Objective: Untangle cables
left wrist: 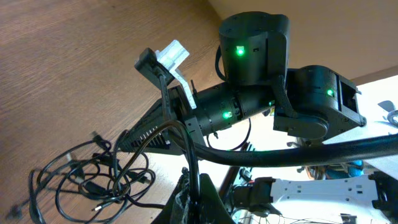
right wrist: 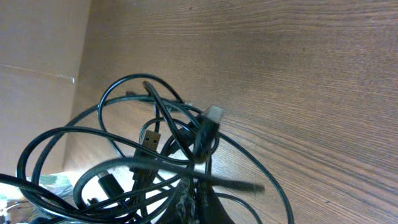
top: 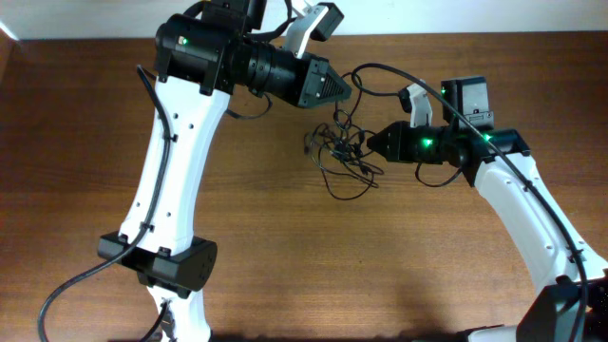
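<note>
Overhead: showing the cables hanging in a loose tangle above the wooden table, between the left gripper and the right gripper. Left wrist: showing the left gripper pinching one cord, jaws closed, the tangle hanging lower left. Right wrist: showing the right gripper clamping shut on cords, loops and plug ends crowding in front.

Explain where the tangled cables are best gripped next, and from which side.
Grip the wide loop on its outer curve, where it trails out of the cables. Come down from the near side of the table. There one strand hangs alone above the wood, clear of the knot, so it should probably pull free.
</note>
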